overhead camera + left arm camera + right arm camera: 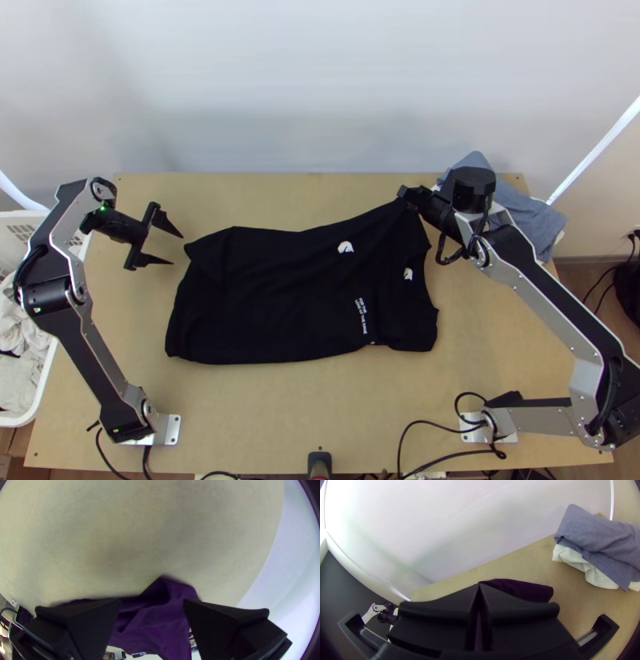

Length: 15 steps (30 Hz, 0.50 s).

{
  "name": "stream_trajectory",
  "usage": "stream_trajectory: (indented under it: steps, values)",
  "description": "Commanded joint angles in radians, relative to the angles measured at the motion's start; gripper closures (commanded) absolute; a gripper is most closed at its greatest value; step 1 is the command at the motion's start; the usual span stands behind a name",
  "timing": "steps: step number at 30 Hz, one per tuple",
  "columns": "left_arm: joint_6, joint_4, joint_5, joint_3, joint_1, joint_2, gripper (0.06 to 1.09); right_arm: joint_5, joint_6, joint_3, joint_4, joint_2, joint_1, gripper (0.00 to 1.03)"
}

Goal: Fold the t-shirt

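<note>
A black t-shirt (272, 288) lies across the middle of the table, its right part folded over and its upper right edge pulled up. At that raised edge my right gripper (404, 194) is shut on the cloth. My left gripper (178, 246) stands open just left of the shirt's upper left corner, apart from it. In the left wrist view the shirt (150, 623) looks purple beyond the spread fingers of the left gripper (151, 603). The right wrist view has the right gripper (479, 586) with its tips together on the shirt (523, 590).
Grey-blue folded cloth (520, 208) over white cloth (580, 563) lies at the table's back right corner, close to the right arm. A white basket (40, 384) with pale cloths stands beyond the left edge. Cables (424, 424) run along the near edge.
</note>
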Motion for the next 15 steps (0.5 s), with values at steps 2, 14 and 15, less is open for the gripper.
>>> stream_trajectory:
  steps: [2, 14, 15]
  values:
    - [-0.051, 0.033, -0.017, 0.028, -0.009, 0.042, 0.47, 0.003, 0.026, 0.009, 0.008, 0.003, 0.008, 1.00]
    - [-0.058, 0.039, -0.013, 0.074, -0.041, 0.095, 0.47, 0.003, 0.026, 0.011, 0.016, 0.011, 0.008, 1.00]
    - [-0.058, 0.039, -0.013, 0.078, -0.042, 0.098, 0.47, 0.005, 0.026, 0.012, 0.016, 0.011, 0.009, 1.00]
